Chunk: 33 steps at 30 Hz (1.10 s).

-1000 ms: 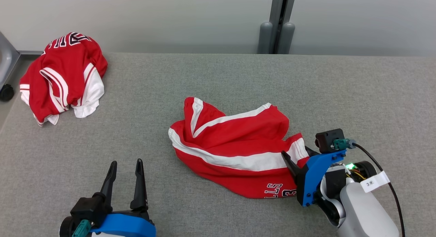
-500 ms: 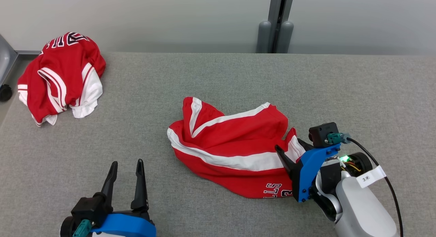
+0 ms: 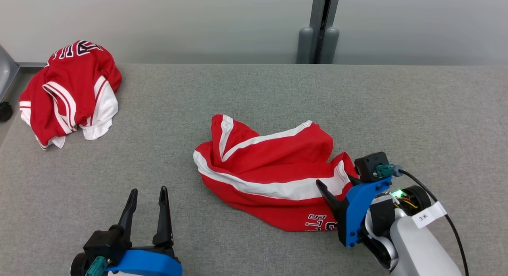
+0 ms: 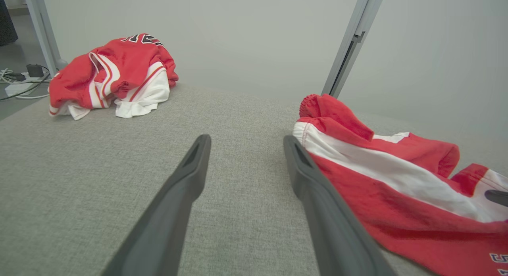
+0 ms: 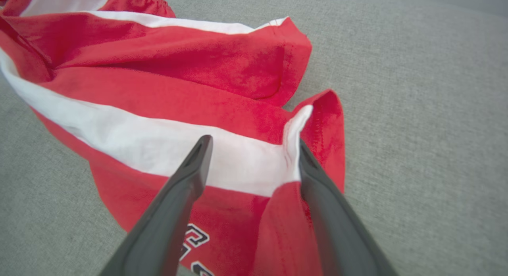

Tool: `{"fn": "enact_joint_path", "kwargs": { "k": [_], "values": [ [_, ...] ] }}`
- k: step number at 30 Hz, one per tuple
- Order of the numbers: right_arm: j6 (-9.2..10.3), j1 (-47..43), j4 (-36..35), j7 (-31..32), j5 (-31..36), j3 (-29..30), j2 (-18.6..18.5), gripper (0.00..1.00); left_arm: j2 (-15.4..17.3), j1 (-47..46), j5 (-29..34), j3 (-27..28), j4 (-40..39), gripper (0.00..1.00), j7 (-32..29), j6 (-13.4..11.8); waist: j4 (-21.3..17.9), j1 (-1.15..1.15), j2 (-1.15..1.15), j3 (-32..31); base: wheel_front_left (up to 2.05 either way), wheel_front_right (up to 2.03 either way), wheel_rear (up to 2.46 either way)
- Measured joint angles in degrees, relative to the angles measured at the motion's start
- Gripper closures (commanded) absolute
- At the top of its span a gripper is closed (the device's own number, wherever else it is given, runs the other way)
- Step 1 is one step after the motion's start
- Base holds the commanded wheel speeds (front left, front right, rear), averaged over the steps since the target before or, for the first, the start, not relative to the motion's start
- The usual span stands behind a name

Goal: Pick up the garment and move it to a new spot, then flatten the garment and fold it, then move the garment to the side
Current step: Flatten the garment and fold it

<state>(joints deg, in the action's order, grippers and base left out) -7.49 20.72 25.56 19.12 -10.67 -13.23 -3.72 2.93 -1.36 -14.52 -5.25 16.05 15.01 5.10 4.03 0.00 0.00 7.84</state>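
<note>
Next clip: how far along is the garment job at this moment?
Done: nothing visibly; the red shorts lie crumpled, unfolded, on the table. In hand: right gripper is open astride their hem edge, not yet closed; left gripper is open, apart from them. Left: grasp, move, flatten, fold, set aside.

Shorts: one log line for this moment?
right gripper open over shorts hem | left gripper open, clear | shorts crumpled on table

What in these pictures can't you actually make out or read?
- Print on the red garment: head view, partly behind the right gripper; right wrist view, behind a finger.
- Letters on the far pile: head view, lost in folds.
- Left gripper base: head view, cut by the bottom edge.
</note>
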Motion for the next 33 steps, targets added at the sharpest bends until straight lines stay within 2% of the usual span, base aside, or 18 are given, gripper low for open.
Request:
{"fn": "enact_joint_path", "kwargs": {
  "k": [8,9,10,11,14,15,21,25,30,33],
  "values": [
    [0.00,0.44,2.89,0.24,-1.56,3.71,0.08,0.00,0.00,0.01,0.05,-0.33,0.25,0.00,0.00,0.08,0.22,0.00,0.00,-0.01,0.00,0.00,0.00],
    [0.00,0.77,3.50,0.20,-1.58,3.99,0.08,0.13,0.00,0.01,0.05,-0.40,0.31,0.00,0.00,0.09,0.31,-0.01,0.00,-0.04,0.00,0.00,0.00],
    [0.00,1.12,4.16,0.18,-1.72,4.22,0.09,0.42,0.00,0.01,0.05,-0.46,0.34,0.00,0.00,0.09,0.40,0.00,0.00,-0.05,0.00,0.00,0.00],
    [0.00,1.47,4.89,0.16,-2.09,4.30,0.08,0.56,0.00,0.01,0.05,-0.47,0.36,0.00,0.00,0.16,0.50,0.00,0.00,-0.07,0.00,0.00,0.00],
    [0.00,2.03,6.55,-0.09,-2.29,4.21,-0.19,0.82,0.02,0.00,-0.03,-0.64,0.52,0.00,0.00,0.37,0.75,-0.01,0.00,-0.09,0.00,0.00,0.00],
    [0.00,2.29,6.89,-0.29,-2.35,4.16,-0.32,0.98,0.21,-0.08,-0.01,-0.94,0.71,0.00,0.00,0.57,0.80,0.00,0.00,-0.09,0.00,0.00,0.00],
    [0.00,2.71,7.98,-1.80,-3.12,3.03,-1.13,1.00,2.76,-5.56,1.05,-5.02,1.45,0.00,-2.33,1.54,0.84,-0.01,0.00,0.21,0.00,0.00,0.00],
    [0.00,3.16,8.24,-2.33,-3.83,1.74,-1.65,1.00,5.46,-11.24,0.26,-10.67,3.43,0.00,-9.12,2.03,0.40,-0.01,0.00,0.90,0.00,0.00,0.00],
    [0.00,4.47,8.26,-2.57,-5.17,-0.29,-2.15,1.00,13.15,-18.39,-7.94,-22.40,5.32,0.00,-19.71,2.11,-0.76,0.00,0.00,2.17,0.00,0.00,0.00],
    [0.00,5.11,8.21,-2.85,-5.86,-1.29,-2.49,1.00,17.04,-21.69,-15.74,-26.21,5.32,0.00,-23.14,2.30,-1.38,0.00,0.00,3.05,0.00,0.00,0.00]
  ]
}}
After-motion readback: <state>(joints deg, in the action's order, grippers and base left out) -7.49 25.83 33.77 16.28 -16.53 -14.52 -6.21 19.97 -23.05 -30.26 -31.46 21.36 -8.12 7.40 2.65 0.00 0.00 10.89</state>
